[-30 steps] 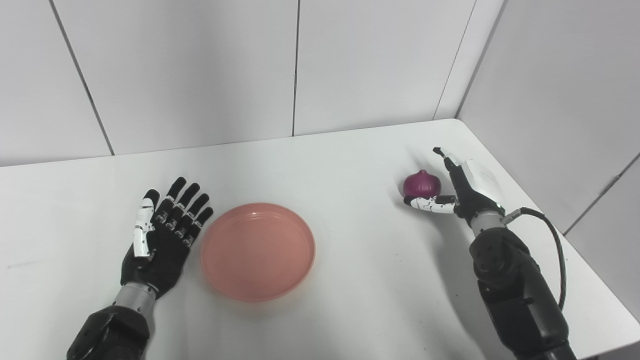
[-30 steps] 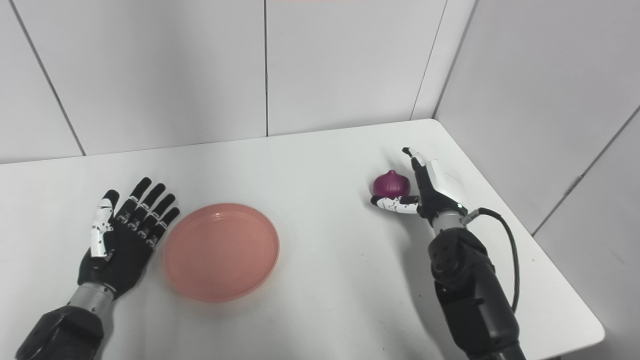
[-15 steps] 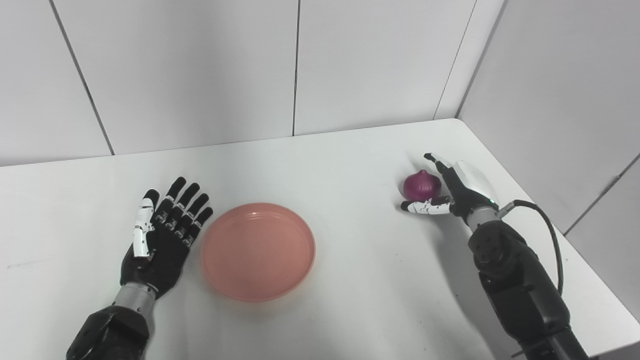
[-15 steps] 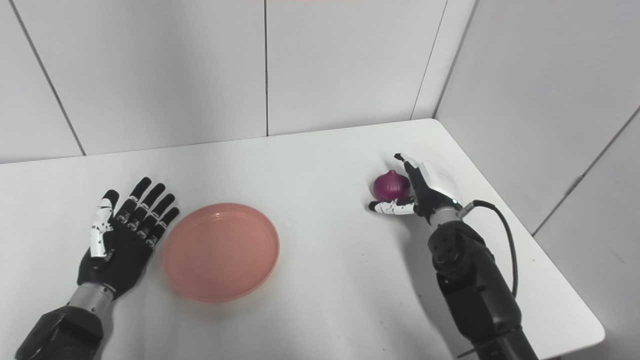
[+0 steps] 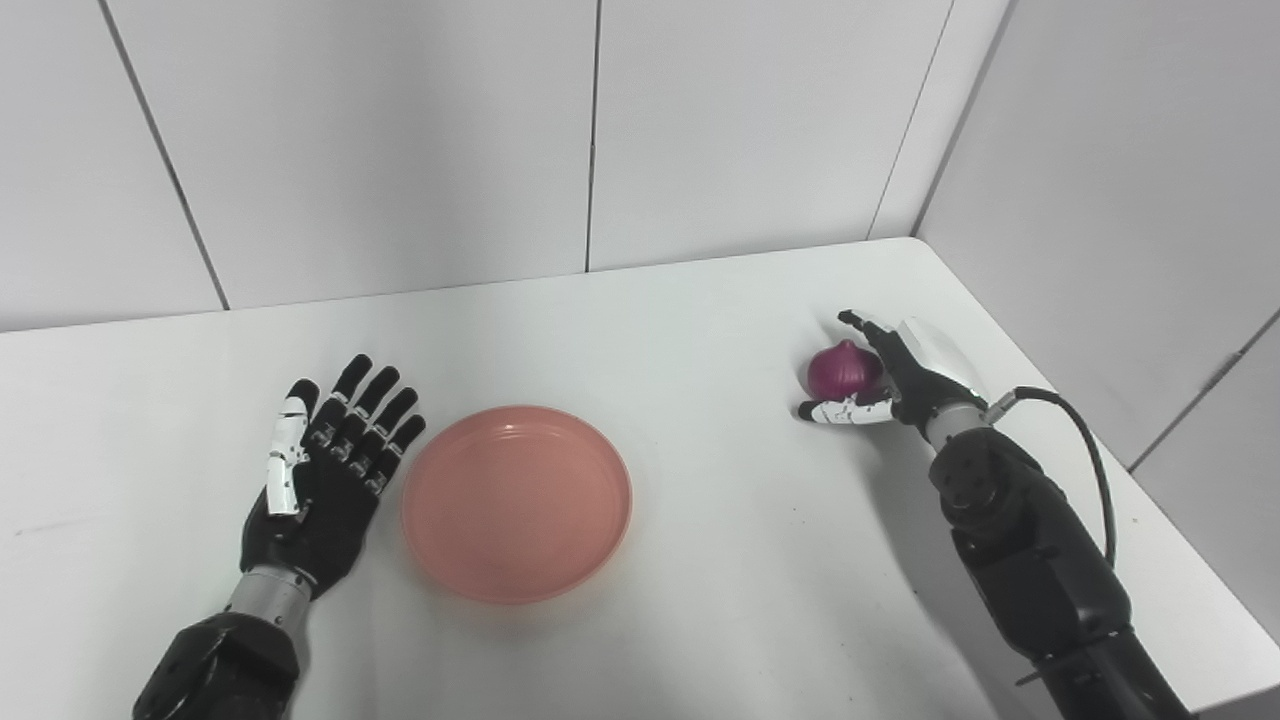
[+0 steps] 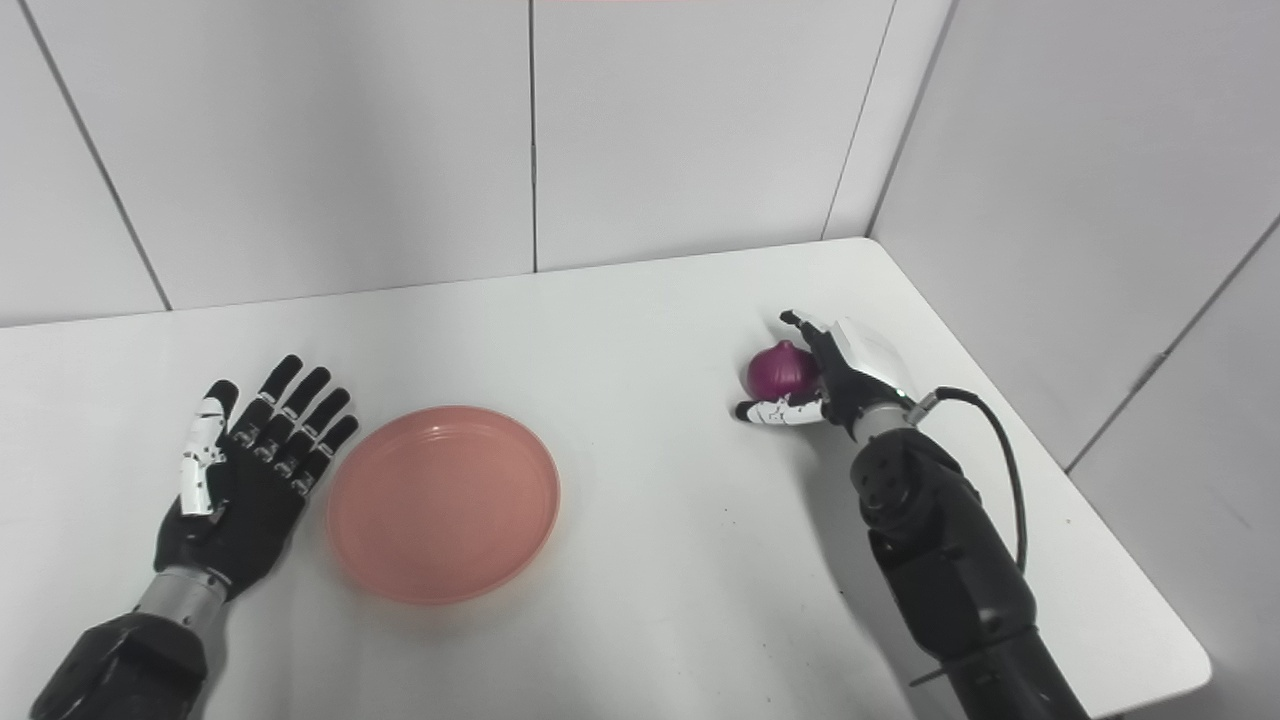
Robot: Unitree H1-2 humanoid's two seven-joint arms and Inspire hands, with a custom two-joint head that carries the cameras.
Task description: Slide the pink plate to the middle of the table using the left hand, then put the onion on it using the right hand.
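Note:
The pink plate [image 5: 515, 500] lies on the white table, a little left of its middle. My left hand [image 5: 325, 470] rests flat and open on the table just left of the plate, fingers spread, apart from its rim. The purple onion [image 5: 840, 370] sits on the table at the right. My right hand [image 5: 905, 375] is cupped around it from the right. The fingers [image 5: 862, 328] arch over its back and the thumb [image 5: 835, 411] lies on the table in front. The hand is still open and the onion rests on the table.
The white table [image 5: 700, 330] ends in wall panels at the back and at the right, close behind the onion. Its right edge runs diagonally beside my right forearm. A black cable [image 5: 1085, 450] loops off the right wrist.
My right hand has lowered and moved in on the onion, its fingers curling from upright to arched over it. The onion, plate and left hand have not moved.

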